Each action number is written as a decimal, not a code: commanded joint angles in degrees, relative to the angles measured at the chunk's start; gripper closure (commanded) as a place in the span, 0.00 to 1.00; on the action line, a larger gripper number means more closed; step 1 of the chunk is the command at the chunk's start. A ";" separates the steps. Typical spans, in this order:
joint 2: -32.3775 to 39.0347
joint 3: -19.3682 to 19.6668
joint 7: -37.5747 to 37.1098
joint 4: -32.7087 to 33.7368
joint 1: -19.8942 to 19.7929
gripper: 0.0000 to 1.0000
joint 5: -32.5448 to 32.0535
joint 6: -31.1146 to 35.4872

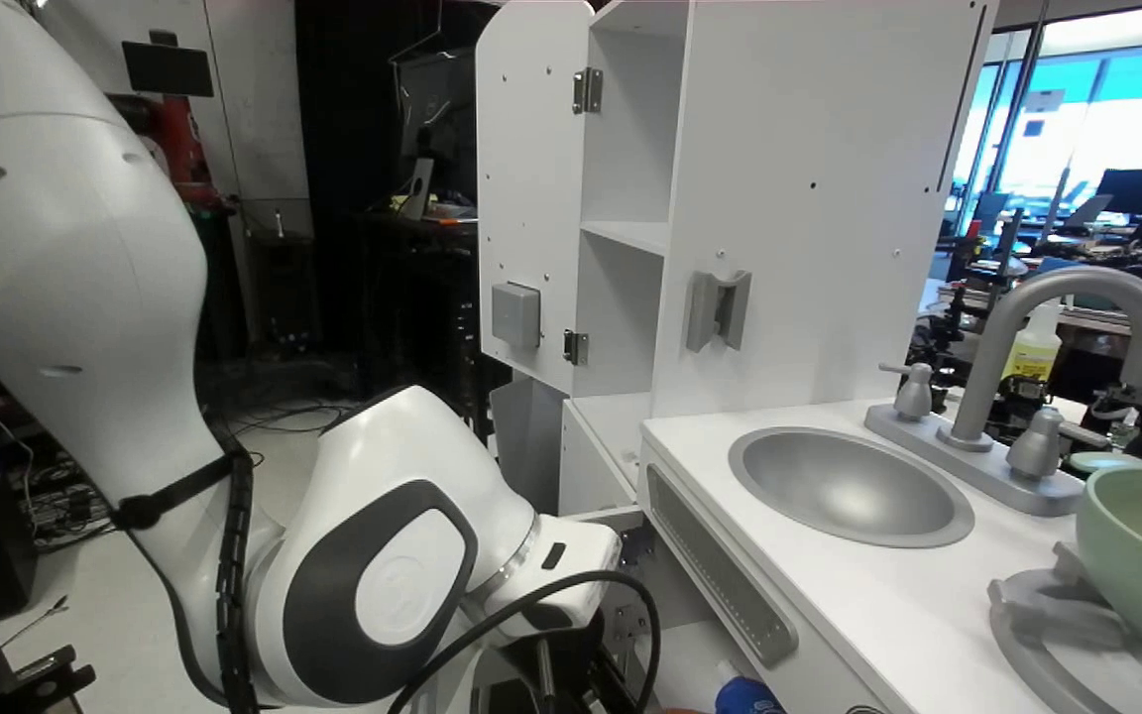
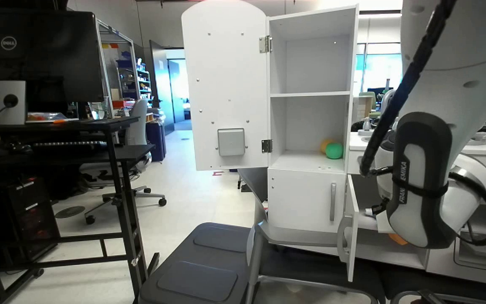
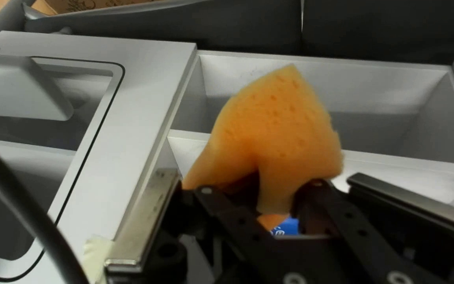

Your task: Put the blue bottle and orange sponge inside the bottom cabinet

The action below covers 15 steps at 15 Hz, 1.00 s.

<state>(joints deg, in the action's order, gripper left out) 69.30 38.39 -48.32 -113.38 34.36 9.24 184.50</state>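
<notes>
The orange sponge (image 3: 278, 130) is folded and pinched between the fingers of my gripper (image 3: 262, 193) in the wrist view. A bit of orange (image 2: 398, 239) shows below the arm in an exterior view. The bottom cabinet (image 2: 390, 249) stands open, its white door (image 2: 352, 228) swung outward; its pale interior (image 3: 392, 86) lies beyond the sponge in the wrist view. The blue bottle (image 1: 749, 698), with a white cap, is partly cut off below the counter front; a blue patch (image 3: 289, 227) shows between the fingers. Whether it is fully inside, I cannot tell. The arm mostly hides the gripper in one exterior view.
The upper cabinet door (image 2: 228, 84) is open; green (image 2: 334, 150) and yellow-orange balls lie on its lower shelf. The counter holds a sink (image 1: 849, 486), faucet (image 1: 987, 347) and green bowl (image 1: 1141, 555). An oven front (image 3: 140, 90) adjoins the cabinet. Dark seats (image 2: 310, 270) stand below.
</notes>
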 commanded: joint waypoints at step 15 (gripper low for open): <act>15.53 6.75 -1.47 27.76 -4.82 0.51 8.21 -7.69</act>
<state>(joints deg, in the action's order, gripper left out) 81.87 43.77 -48.69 -91.71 31.08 16.92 179.09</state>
